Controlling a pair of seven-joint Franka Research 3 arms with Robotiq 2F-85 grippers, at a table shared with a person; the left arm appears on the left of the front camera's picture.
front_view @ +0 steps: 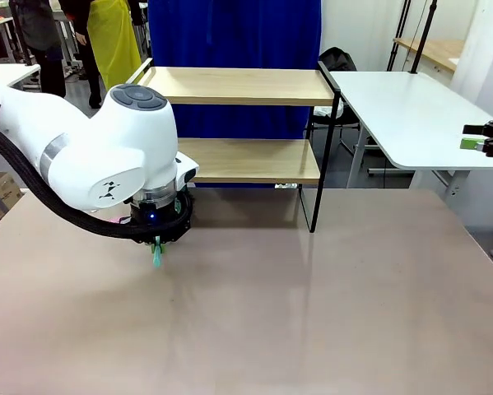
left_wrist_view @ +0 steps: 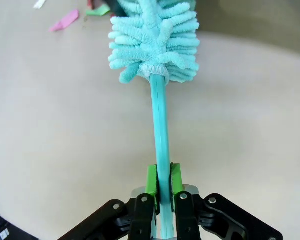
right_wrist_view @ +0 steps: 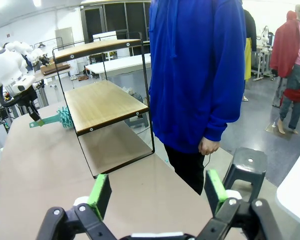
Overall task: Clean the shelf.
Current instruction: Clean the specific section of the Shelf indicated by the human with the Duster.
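The shelf [front_view: 238, 86] stands in the upper middle of the front view, at the far edge of the beige tabletop [front_view: 312, 313]; its two boards show plain light wood, one above the other, in a thin black frame. My left arm lies across the left of that frame, in front of the shelf's left end, and hides part of the lower board.

My left end effector [left_wrist_view: 163, 180] is pressed together on the handle of a teal duster [left_wrist_view: 155, 40], the green pads [left_wrist_view: 151, 179] pinching the thin stem at the bottom centre of the left wrist view; the fluffy head fills the top centre, over the tabletop. In the right wrist view the duster lies at the left of the frame with its head just beside the near corner of the lower board; whether it touches the wood I cannot tell.

My right end effector [right_wrist_view: 157, 192] is spread wide and holds nothing; in the front view it sits at the right edge, in front of a white table [front_view: 411, 107], well apart from the shelf.

A pink scrap [left_wrist_view: 64, 21] and a green scrap [left_wrist_view: 98, 10] lie on the tabletop at the upper left of the left wrist view; a person in a blue top [right_wrist_view: 200, 75] stands just behind the shelf, one hand [right_wrist_view: 209, 146] hanging down; a black stool [right_wrist_view: 247, 165] stands beside the person.
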